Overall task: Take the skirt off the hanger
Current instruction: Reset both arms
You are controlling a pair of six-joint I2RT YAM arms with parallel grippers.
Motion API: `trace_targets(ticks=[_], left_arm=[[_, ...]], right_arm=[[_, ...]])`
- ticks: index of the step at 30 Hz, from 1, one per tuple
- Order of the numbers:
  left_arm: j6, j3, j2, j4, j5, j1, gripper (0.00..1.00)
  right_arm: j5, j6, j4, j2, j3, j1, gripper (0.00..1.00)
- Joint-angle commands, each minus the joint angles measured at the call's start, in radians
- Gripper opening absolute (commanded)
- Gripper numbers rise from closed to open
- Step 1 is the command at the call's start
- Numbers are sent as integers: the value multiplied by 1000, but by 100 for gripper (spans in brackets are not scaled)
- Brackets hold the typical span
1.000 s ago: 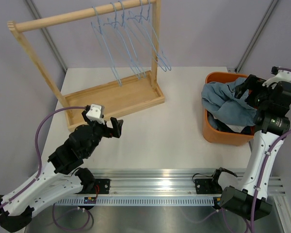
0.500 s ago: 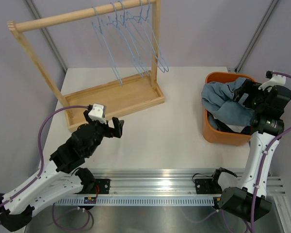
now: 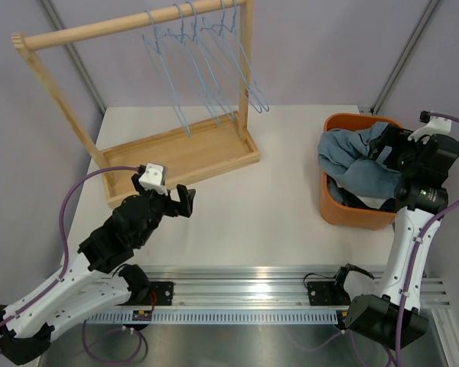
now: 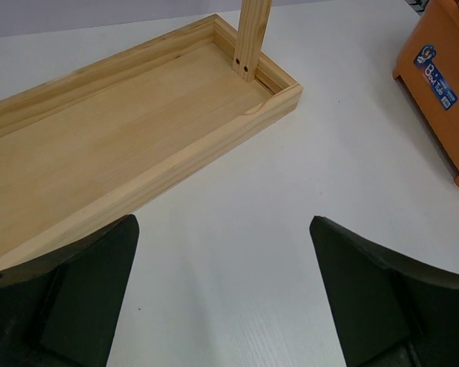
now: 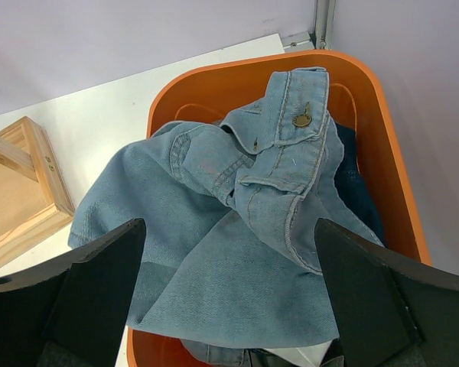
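In the orange bin point(image 3: 333, 210) the light blue denim skirt point(image 3: 352, 164) lies crumpled. Its waistband, with a brass button point(image 5: 299, 120), is turned up toward the bin's far rim, and one fold spills over the wall that faces the wooden rack point(image 3: 176, 153). Darker blue cloth shows beneath it inside the bin.

On the bin's outer wall, seen from the left wrist, is a small blue and white sticker point(image 4: 434, 75); its writing is too tilted to read with any certainty.

The right gripper point(image 3: 394, 149) hangs directly over the bin with its jaws spread wide and holding nothing. The skirt lies below and between its fingers point(image 5: 92, 290), apart from them.

Well away from the bin, across the white table point(image 3: 275, 191), the left gripper point(image 3: 182, 200) is likewise wide open and empty, just beside the front edge of the rack's tray. Blue wire hangers point(image 3: 206, 69) hang bare from the rack's rail, far from the bin.
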Motion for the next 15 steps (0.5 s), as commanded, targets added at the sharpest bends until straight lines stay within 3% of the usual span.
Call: trace_targets(ticks=[1,3,7,10,12,13,15], left_arm=[[-26,-115,443,416,257,533,99],[1,-138,476,448,260,609,99],[91,-227,506,582,290,729,99],[195,-305,563,815,328,755,99],[215,-347,621,905,326,763,99],[209,-312,660,881,307,774,99],[247,-320,683,988,313,775,99]], right_arm=[[83,-6,1213,439,-617,309,100],[84,-13,1190,418,-625,312,99],[48,-11,1662,458,-869,326,99],[100,-31,1612,450,-839,338,99],[115,-34,1517,436,-803,338,99],[117,-25,1505,442,-790,338,100],[118,-28,1516,444,-794,338,99]])
